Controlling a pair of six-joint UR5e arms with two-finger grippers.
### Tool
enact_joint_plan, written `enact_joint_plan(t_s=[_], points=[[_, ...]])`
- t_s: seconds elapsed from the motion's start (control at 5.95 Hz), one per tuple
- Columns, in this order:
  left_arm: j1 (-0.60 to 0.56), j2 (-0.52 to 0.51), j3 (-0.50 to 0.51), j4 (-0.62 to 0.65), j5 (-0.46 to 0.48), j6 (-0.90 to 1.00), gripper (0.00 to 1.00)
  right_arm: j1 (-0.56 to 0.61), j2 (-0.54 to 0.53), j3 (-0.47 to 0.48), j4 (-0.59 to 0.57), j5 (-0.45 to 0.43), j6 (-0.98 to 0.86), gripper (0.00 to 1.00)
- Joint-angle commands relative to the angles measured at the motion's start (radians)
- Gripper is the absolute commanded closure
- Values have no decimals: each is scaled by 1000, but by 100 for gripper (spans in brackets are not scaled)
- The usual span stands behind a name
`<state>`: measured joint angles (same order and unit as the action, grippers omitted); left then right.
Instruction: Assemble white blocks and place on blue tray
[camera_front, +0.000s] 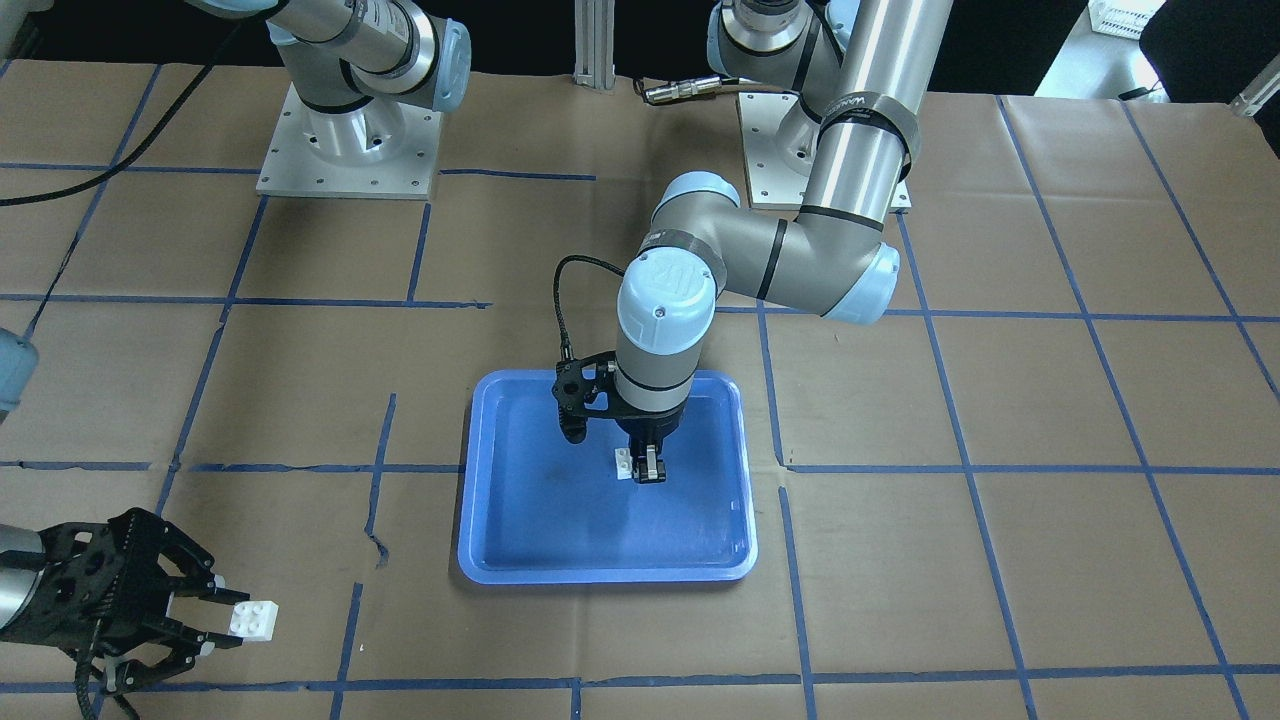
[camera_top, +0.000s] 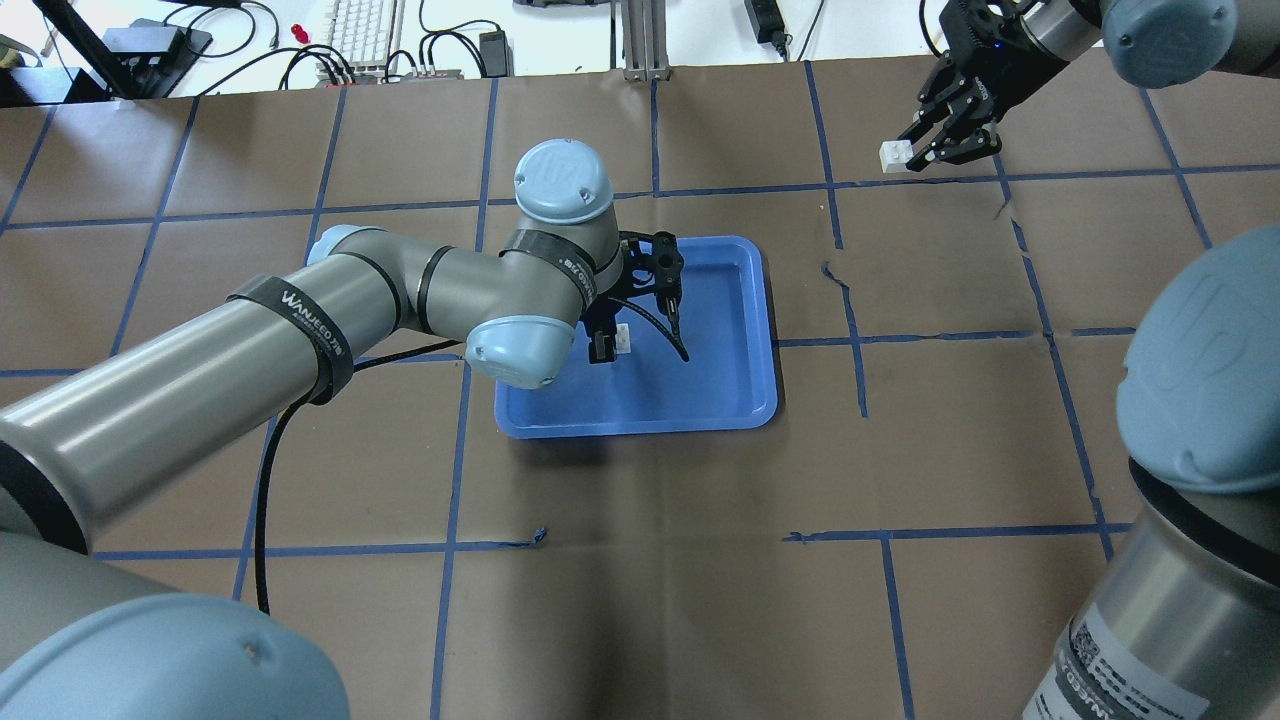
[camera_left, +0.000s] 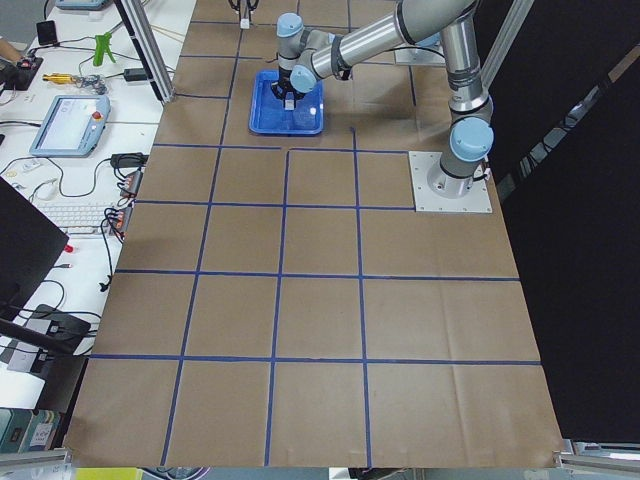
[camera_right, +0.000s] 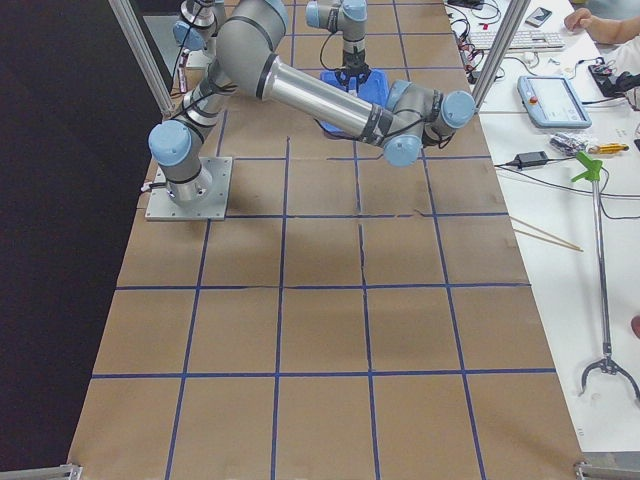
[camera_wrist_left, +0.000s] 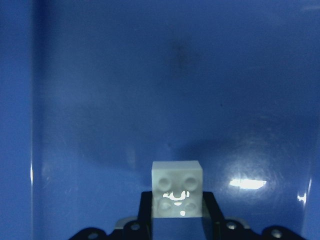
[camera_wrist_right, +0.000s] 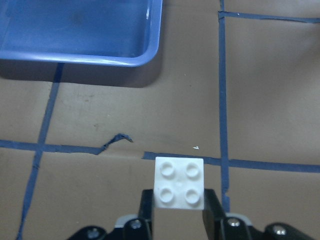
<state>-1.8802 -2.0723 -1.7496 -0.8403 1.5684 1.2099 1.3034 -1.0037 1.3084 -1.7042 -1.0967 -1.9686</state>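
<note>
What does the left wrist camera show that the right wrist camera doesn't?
Only the left wrist view: the left gripper holds its white block over the blue tray's floor, which fills the picture. Only the right wrist view: the right gripper holds the other white block, four studs showing, over the brown paper table with blue tape lines; just the tray's corner shows. Both: one white block gripped between black fingers.

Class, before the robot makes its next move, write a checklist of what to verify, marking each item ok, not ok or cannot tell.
1. Left claw shut on first block: ok.
2. First block over blue tray: ok.
3. Right claw shut on second block: ok.
4. Second block's studs facing up: ok.
5. Blocks joined: not ok, far apart.
6. First block resting on tray floor: cannot tell.
</note>
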Motion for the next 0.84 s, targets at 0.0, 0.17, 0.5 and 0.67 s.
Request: enact_joint_plan(t_s=[0.0, 0.17, 0.5, 0.67], points=[[-1, -20, -1, 13, -8, 0, 84, 0, -181, 231, -12, 6, 2, 75], [-1, -22, -1, 13, -10, 2, 21, 0, -241, 312, -69, 4, 2, 75], [-1, -5, 8, -2, -19, 2, 1, 2, -250, 370, -132, 6, 5, 74], [-1, 45, 31, -61, -19, 0, 1, 2, -246, 370, -133, 6, 5, 74]])
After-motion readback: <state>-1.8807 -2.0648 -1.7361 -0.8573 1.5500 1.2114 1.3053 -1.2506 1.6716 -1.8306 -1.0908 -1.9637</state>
